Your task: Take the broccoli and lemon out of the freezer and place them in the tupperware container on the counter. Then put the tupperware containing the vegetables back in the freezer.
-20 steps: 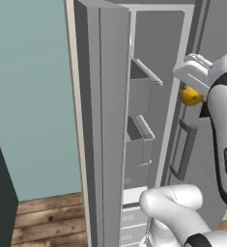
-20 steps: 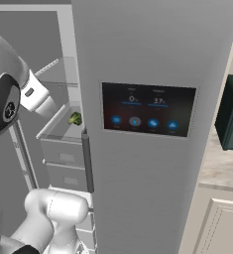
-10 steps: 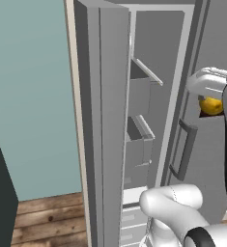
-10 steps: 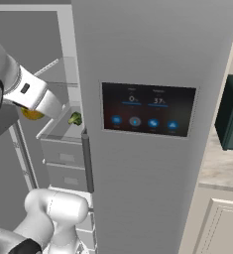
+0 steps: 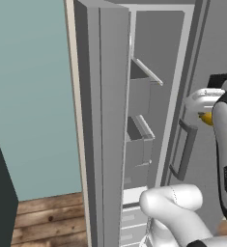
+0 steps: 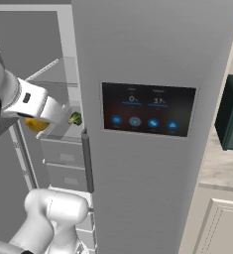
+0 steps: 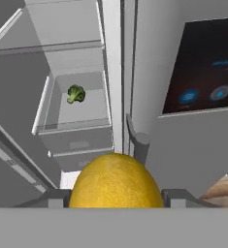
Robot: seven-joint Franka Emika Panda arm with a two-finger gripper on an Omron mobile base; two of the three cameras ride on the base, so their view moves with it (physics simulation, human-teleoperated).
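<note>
My gripper (image 7: 115,199) is shut on the lemon (image 7: 115,181), a bright yellow rounded fruit held between the two dark fingertips (image 7: 55,197). The hand hangs in front of the open freezer (image 6: 147,49). From the left, the lemon (image 5: 206,117) peeks out under the white hand; from the right, the lemon (image 6: 36,124) shows below the wrist. The broccoli (image 7: 76,93), small and dark green, lies in a grey bin inside the freezer, and the broccoli (image 6: 75,118) sits just right of my hand there. The tupperware container is out of view.
The freezer's open left door (image 5: 105,96) with its grey bins (image 5: 139,140) stands to the left. Its shut right door carries the dark display panel (image 6: 147,109) and a bar handle (image 6: 87,163). A dark green toaster oven (image 6: 232,119) stands on the beige counter (image 6: 219,168) at right.
The hand, with the lemon in its grip, has drawn back out of the freezer compartment and dropped a little. The broccoli has stayed in its bin.
</note>
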